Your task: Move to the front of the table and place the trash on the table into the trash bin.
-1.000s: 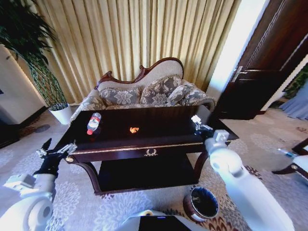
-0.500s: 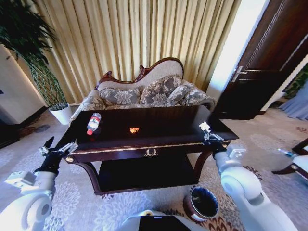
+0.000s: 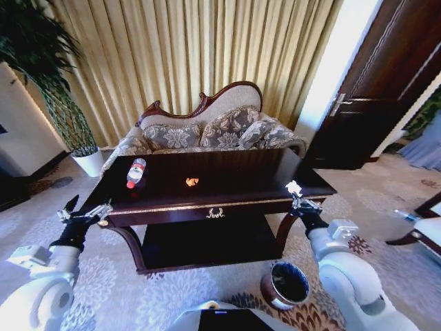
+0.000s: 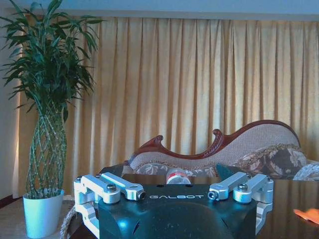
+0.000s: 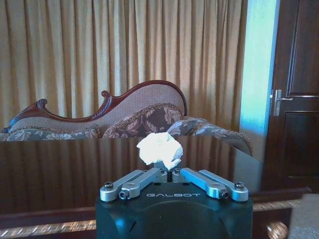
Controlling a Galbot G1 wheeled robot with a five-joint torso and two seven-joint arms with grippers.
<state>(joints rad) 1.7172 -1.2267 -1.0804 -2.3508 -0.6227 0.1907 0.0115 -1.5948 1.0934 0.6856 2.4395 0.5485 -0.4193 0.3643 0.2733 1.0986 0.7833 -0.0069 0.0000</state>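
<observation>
The dark glossy table stands before me. A clear bottle with a red cap lies on its left part, and a tiny orange scrap sits near the middle. My right gripper hovers at the table's front right edge, shut on a white paper wad. In the right wrist view the wad is pinched between the closed fingers. My left gripper hangs open off the table's left front corner, with the bottle ahead of it. The dark trash bin stands on the carpet, below the right arm.
A carved, patterned sofa sits right behind the table, with gold curtains beyond. A potted plant stands at the left and a dark door at the right. Patterned carpet surrounds the table.
My right gripper has drawn back from over the table's right part to its front right edge, carrying the paper wad. The left arm has barely moved. The whole view shifted slightly.
</observation>
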